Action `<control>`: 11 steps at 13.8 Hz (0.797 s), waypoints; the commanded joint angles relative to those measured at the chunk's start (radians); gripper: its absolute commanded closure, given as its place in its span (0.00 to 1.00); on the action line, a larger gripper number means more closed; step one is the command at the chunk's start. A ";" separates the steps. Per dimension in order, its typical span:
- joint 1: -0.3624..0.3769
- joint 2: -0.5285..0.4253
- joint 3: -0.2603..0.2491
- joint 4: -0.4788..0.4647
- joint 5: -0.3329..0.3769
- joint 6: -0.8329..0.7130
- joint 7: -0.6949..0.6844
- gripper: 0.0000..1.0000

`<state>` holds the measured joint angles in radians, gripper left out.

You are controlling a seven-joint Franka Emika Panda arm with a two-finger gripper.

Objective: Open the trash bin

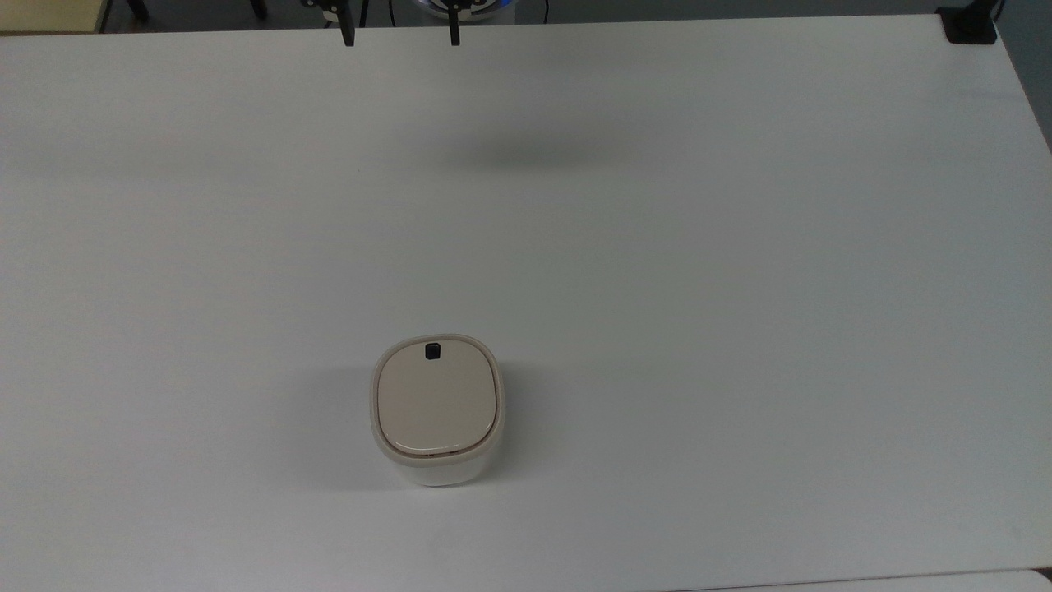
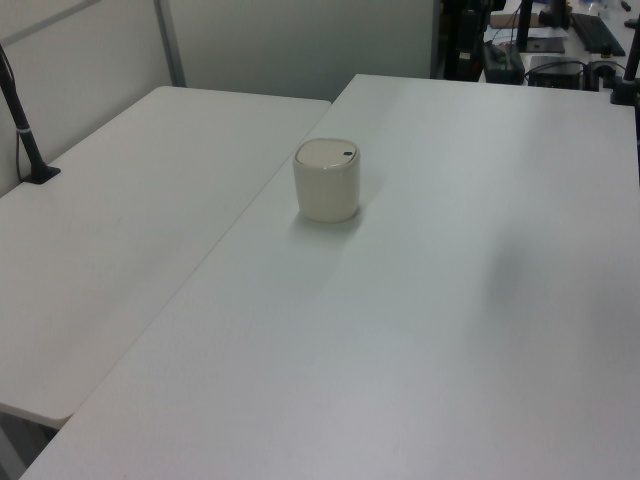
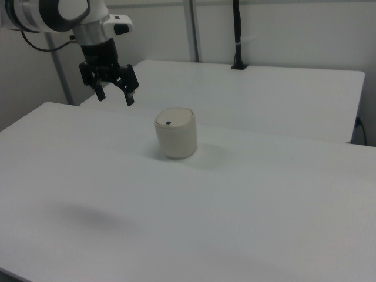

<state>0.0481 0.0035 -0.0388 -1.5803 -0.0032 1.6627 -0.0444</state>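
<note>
- On table (image 1: pixel 740 247): trash bin (image 1: pixel 436 407), upright, lid (image 1: pixel 437 396) flat, closed; black button (image 1: pixel 431 351) nr lid edge.
- Gripper (image 3: pixel 115 95): above table, well apart from bin, fingers spread, nothing held.

tool (image 1: pixel 400 33): cut by top view's upper edge, fingertips alone visible | arm (image 3: pixel 53 13): cropped at right view's corner

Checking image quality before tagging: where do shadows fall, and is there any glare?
Top view: soft shadow patch on the white table, none of it glare; fainter shading around the cream-white plastic trash bin. Right view: the hand hangs open, a diffuse shadow lower left.
</note>
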 commanded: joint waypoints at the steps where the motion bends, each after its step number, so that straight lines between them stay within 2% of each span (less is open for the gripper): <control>1: 0.015 -0.002 -0.010 0.010 0.011 -0.035 -0.003 0.00; 5: 0.015 0.003 -0.010 0.007 0.011 -0.031 -0.040 0.00; 8: 0.010 0.010 -0.012 -0.007 0.000 0.020 -0.153 0.00; 9: 0.003 0.013 -0.012 -0.007 -0.001 0.040 -0.226 0.06; 11: 0.001 0.039 -0.013 -0.001 -0.003 0.083 -0.269 0.19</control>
<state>0.0447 0.0202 -0.0389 -1.5829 -0.0034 1.6846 -0.2268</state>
